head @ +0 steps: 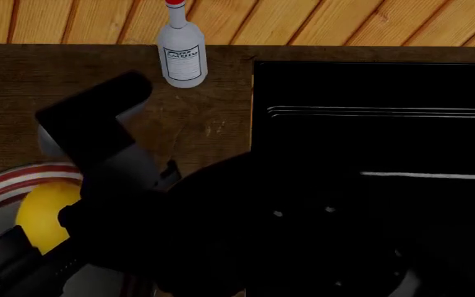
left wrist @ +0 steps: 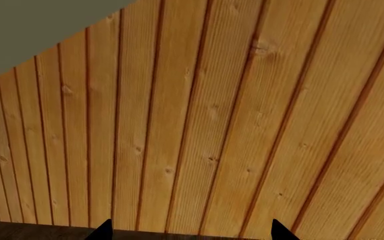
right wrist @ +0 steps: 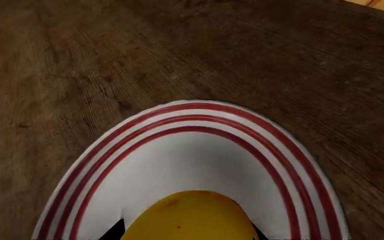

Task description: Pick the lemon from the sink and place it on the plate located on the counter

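The yellow lemon point(right wrist: 188, 215) sits low over the grey plate point(right wrist: 199, 117) with red and white rim stripes, on the dark wood counter point(right wrist: 112, 50). My right gripper point(right wrist: 188, 231) has a dark fingertip against each side of the lemon and is shut on it. In the head view the lemon point(head: 44, 213) is over the plate point(head: 23, 179) at the lower left, partly hidden by my dark arm. The black sink point(head: 370, 86) lies to the right. My left gripper point(left wrist: 190, 231) is open and empty, facing the slatted wood wall point(left wrist: 212, 100).
A white spray bottle with a red cap point(head: 181, 55) stands at the back of the counter point(head: 56, 93), next to the sink's left edge. My dark arms cover much of the lower head view.
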Controlling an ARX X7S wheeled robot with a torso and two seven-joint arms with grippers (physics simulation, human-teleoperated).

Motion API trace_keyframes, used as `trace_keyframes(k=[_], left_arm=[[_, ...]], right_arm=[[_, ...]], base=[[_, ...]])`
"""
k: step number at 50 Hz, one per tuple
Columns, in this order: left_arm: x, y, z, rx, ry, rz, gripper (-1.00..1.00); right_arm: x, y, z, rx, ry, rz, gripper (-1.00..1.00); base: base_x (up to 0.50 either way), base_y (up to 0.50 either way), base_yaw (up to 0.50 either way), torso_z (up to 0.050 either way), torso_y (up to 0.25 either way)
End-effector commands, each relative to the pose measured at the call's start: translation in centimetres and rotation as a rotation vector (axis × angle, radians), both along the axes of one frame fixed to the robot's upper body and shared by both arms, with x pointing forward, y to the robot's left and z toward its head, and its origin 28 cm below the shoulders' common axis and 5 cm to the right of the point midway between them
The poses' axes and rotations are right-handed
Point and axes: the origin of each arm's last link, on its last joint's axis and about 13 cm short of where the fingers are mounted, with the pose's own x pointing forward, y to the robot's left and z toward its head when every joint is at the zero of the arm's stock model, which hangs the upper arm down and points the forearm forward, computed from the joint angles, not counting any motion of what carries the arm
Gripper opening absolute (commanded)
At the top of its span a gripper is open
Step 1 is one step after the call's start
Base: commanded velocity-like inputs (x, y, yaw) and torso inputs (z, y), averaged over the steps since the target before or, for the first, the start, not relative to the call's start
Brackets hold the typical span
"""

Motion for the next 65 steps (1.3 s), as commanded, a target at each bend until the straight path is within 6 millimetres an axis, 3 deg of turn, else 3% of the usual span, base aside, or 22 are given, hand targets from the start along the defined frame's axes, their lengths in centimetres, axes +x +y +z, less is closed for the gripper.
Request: trace_keyframes(k=[1, 30, 31, 52, 65], left_arm=[[0.3, 0.1, -0.3, 0.001, 0.005, -0.001, 1.0], [0.9, 0.4, -0.7, 0.001, 0.013, -0.003, 1.0], [0.9, 0.4, -0.7, 0.001, 0.014, -0.004, 1.0], [0.6, 0.2, -0.4, 0.003, 0.011, -0.004, 1.0], [0.6, 0.2, -0.2, 0.004, 0.007, -0.005, 1.0]], right_arm=[[0.2, 0.2, -0.8, -0.017, 0.006, 0.019, -1.0], [0.5, 0.4, -1.6, -0.059, 0.013, 0.018, -1.0], [0.5, 0.4, -1.6, -0.06, 0.011, 0.019, 1.0], [0.2, 0.2, -1.0, -0.053, -0.006, 0.025, 1.0], [-0.6, -0.4, 1.5, -0.02, -0.067, 0.02, 1.0]], base=[[0.0, 0.0, 0.0, 0.0, 0.0], [0.0, 0.0, 0.0, 0.0, 0.0], [0.0, 0.0, 0.0, 0.0, 0.0], [0.0, 0.0, 0.0, 0.0, 0.0], [0.0, 0.0, 0.0, 0.0, 0.0]])
